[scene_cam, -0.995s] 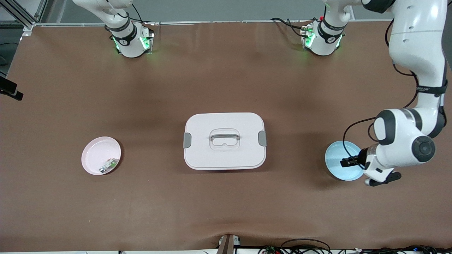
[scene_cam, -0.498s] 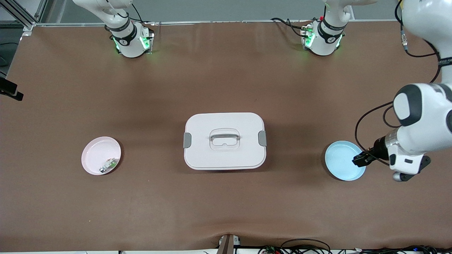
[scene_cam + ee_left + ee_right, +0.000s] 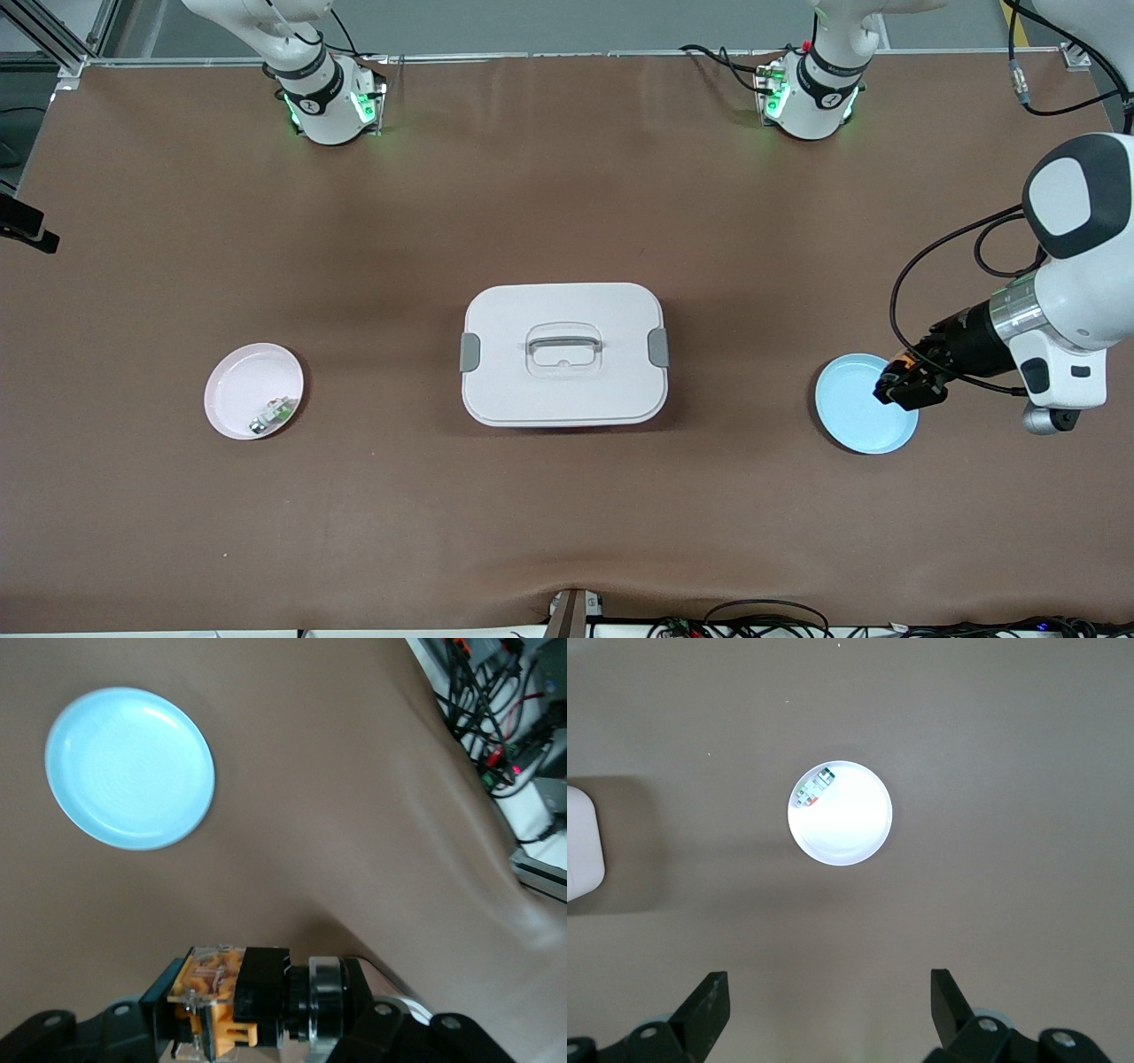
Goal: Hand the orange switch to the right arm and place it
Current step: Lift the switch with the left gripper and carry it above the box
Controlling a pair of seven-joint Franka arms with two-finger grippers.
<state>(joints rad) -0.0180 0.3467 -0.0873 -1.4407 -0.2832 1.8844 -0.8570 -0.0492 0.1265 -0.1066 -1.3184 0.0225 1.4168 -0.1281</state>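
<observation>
The orange switch (image 3: 903, 361) is a small black and orange part with a clear end, clamped crosswise between the fingers of my left gripper (image 3: 905, 383). The gripper holds it in the air over the rim of the pale blue plate (image 3: 852, 415) at the left arm's end of the table. In the left wrist view the switch (image 3: 237, 996) fills the shut left gripper (image 3: 257, 1032), and the bare blue plate (image 3: 130, 767) lies below. My right gripper (image 3: 828, 1001) is open and empty, high above the pink plate (image 3: 849, 831); it is out of the front view.
A white lidded box (image 3: 563, 354) with a handle stands mid-table. The pink plate (image 3: 237, 383) at the right arm's end holds a small green-white-silver part (image 3: 275, 413). Cables lie past the table edge (image 3: 496, 718).
My left gripper has risen from the middle of the blue plate with the switch in it and swung toward the left arm's end. Its wrist has turned.
</observation>
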